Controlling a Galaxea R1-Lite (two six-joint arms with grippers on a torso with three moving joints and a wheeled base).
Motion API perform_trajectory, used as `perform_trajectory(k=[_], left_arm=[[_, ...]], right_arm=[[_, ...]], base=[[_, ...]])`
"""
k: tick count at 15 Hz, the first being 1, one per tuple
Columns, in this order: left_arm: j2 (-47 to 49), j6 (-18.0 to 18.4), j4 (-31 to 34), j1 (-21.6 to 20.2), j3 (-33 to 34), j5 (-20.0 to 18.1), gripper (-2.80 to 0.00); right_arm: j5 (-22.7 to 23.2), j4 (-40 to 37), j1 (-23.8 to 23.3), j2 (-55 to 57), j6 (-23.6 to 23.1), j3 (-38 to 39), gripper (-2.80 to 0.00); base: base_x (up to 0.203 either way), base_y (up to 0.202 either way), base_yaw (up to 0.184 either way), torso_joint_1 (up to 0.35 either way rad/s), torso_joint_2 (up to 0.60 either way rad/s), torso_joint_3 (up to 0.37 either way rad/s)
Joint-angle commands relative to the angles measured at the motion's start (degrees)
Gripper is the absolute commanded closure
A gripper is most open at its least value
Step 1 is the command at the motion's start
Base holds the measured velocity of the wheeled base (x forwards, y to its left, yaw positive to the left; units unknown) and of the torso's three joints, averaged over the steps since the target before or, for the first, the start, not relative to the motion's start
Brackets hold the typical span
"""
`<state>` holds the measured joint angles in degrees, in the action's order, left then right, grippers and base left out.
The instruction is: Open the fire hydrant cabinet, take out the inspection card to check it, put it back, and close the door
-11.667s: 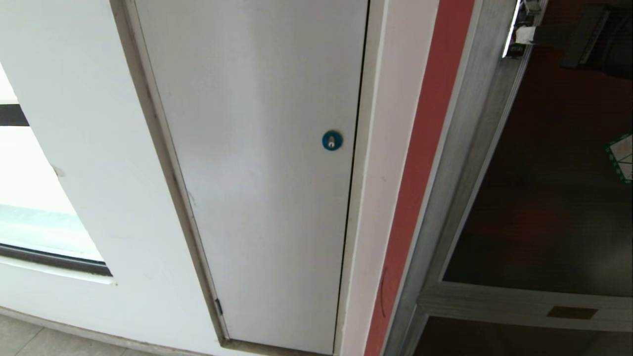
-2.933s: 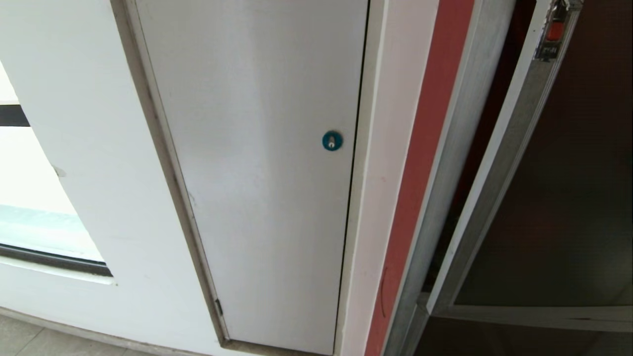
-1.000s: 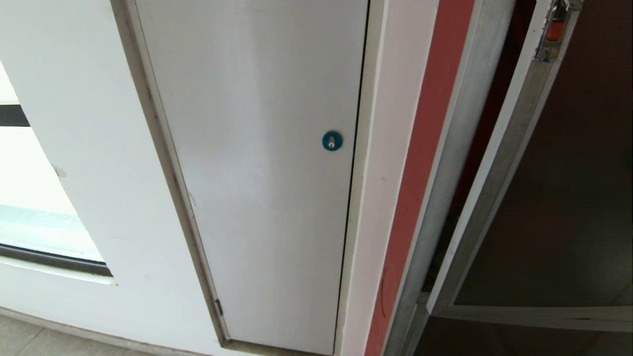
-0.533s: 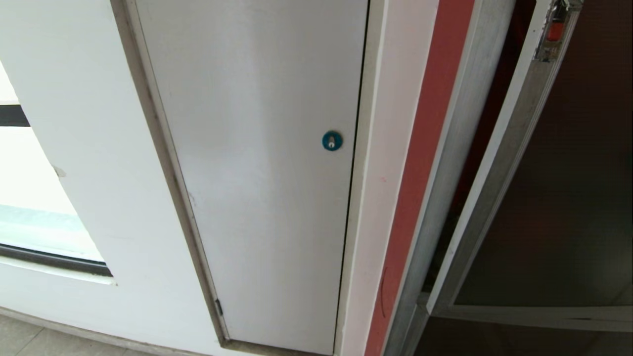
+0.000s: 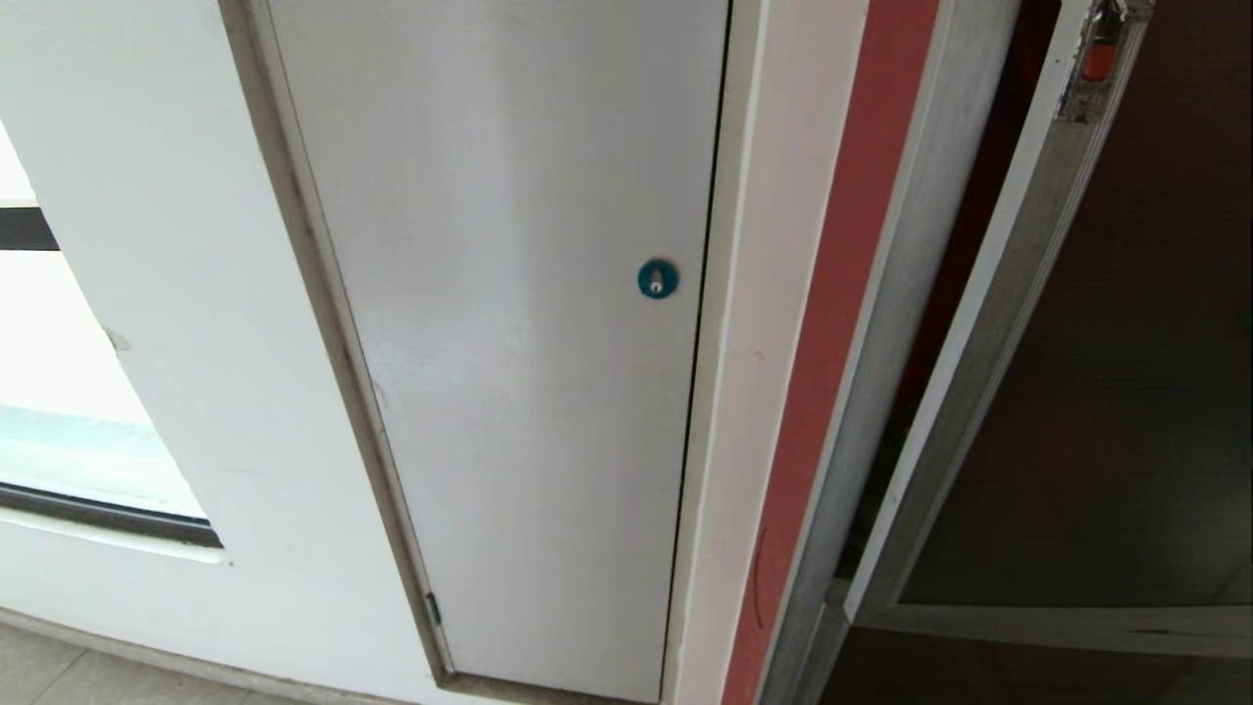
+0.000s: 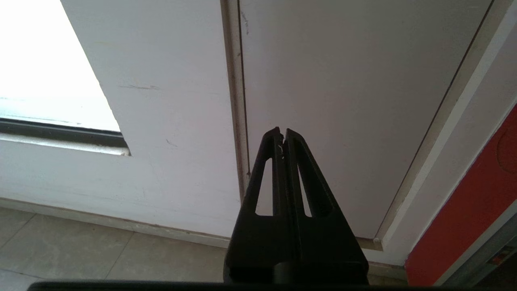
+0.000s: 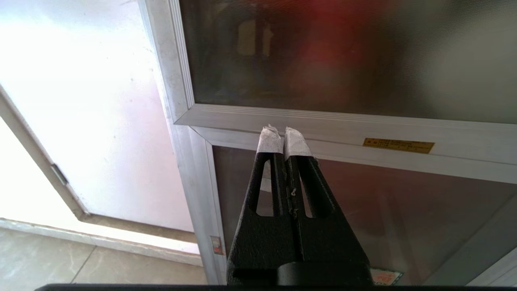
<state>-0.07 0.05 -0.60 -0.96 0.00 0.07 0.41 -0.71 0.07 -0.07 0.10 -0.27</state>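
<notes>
The door of the fire hydrant cabinet stood a little open at the right, with one dark gap beside its silver frame. One orange-red latch button sat near its top. One grey-white panel had one blue lock. The left gripper and right gripper each had jaws pressed together, holding nothing.

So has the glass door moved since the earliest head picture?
Yes. The door has swung outward: its latch edge now stands away from the cabinet frame, leaving a dark gap.
</notes>
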Motion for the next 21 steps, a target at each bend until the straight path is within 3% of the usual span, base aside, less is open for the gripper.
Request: perform_trajectory(k=[1,13,18,21], left_arm=[[0.1,0.0,0.0,0.0,0.3,0.0,0.0],[0.0,0.3,0.1,0.0,-2.0,-0.3,0.0],[4.3,-0.1,0.5,0.4,-8.5,-6.1,0.0],[9.7,-0.1,0.1,0.6,-11.8,-7.3,0.0]], right_arm=[[0.0,0.0,0.1,-0.1,0.0,0.0,0.0],[0.0,0.0,0.1,-0.1,0.0,0.0,0.0],[0.0,0.0,0.0,-0.1,0.0,0.0,0.0],[0.0,0.0,0.1,-0.1,0.0,0.0,0.0]], base=[[0.0,0.0,0.0,0.0,0.0,0.0],[0.0,0.0,0.0,0.0,0.0,0.0],[0.0,0.0,0.0,0.0,0.0,0.0],[0.0,0.0,0.0,0.0,0.0,0.0]])
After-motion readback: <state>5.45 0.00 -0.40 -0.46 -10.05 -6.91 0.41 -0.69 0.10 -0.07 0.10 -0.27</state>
